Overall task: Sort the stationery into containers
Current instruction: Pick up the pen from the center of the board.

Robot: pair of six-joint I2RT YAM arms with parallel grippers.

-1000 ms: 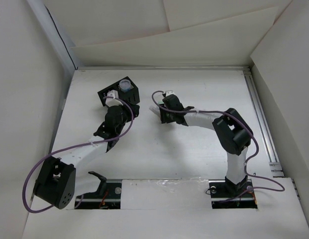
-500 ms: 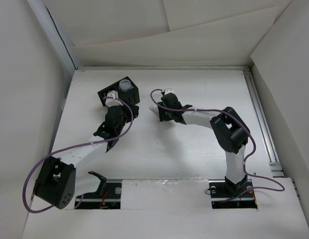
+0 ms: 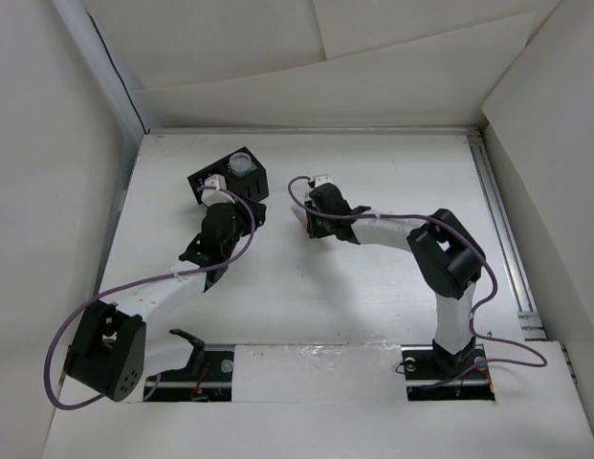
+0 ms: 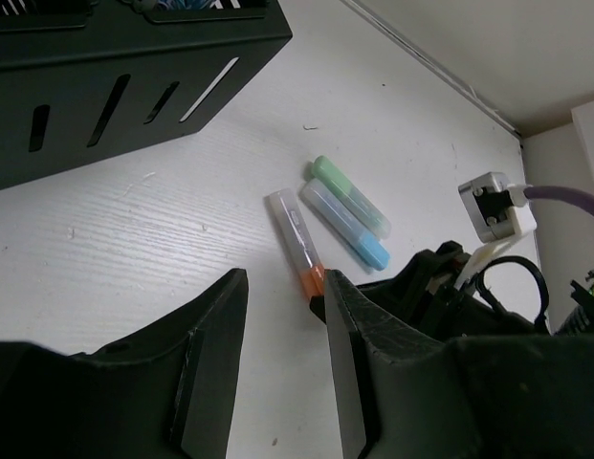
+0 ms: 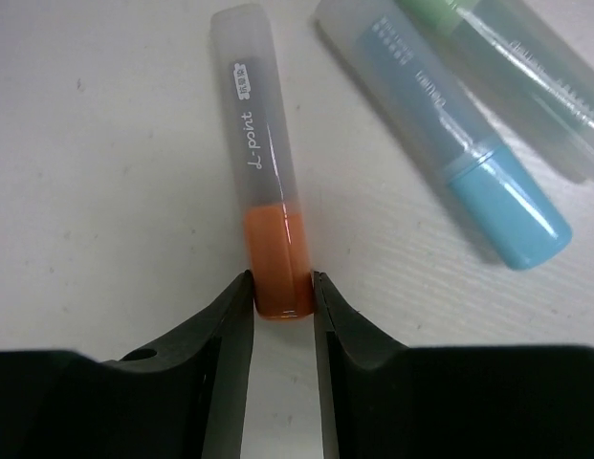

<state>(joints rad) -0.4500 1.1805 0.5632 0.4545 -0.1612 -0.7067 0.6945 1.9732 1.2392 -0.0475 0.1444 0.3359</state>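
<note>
**Stationery: orange bar (image 5: 266, 182) pinched at one end by the right claw (image 5: 280, 289)**

The right claw is closed down to a narrow gap, and the orange end of the bar is held between its two fingers, one pressed against each side. The bar lies flat on the table (image 4: 134, 225), with its clear capped length pointing away from the claw. Just beside it a blue bar (image 5: 459, 153) is laid at an angle, and a green bar (image 4: 349, 194) rests against the blue one's far side. The three are grouped about midway between the left and right edges of the table, nearer the far edge than the near one.

The left claw (image 4: 285, 287) is held open with nothing between its fingers, above bare table close to the orange bar's gripped end. Beyond it, toward the far left corner of the table, the black organiser box (image 4: 105, 86) is set, its slotted side turned toward the left claw. A bluish-white roll (image 3: 241, 164) is seen inside the box.
</note>
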